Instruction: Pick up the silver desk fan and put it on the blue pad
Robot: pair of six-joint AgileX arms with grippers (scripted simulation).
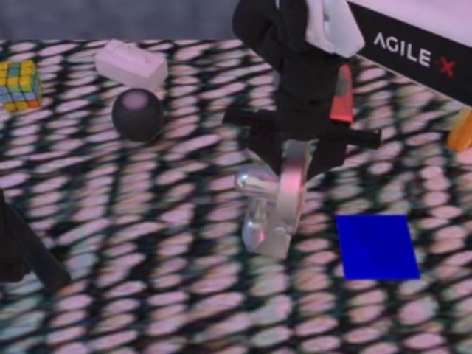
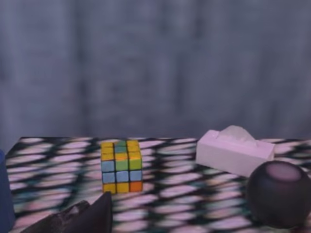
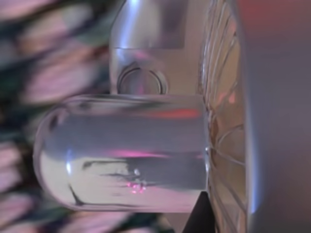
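The silver desk fan [image 1: 274, 203] stands near the table's middle, its ring head up and its squarish base toward the front. My right gripper [image 1: 299, 151] comes down from above and is shut on the ring head, one dark finger on each side. Very close in the right wrist view are the chrome motor bulb [image 3: 126, 153], the tan grille, and one dark fingertip [image 3: 199, 219] against the ring. The blue pad [image 1: 377, 246] lies flat to the right of the fan, bare. My left gripper [image 1: 33, 258] is parked at the left edge, open, with one finger [image 2: 92, 216] showing.
At the back left are a colour cube [image 1: 18, 85], a pale tissue box [image 1: 131, 65] and a dark glossy ball [image 1: 138, 114]. A red object [image 1: 341, 96] is partly hidden behind my right arm. An orange object [image 1: 461, 130] sits at the right edge.
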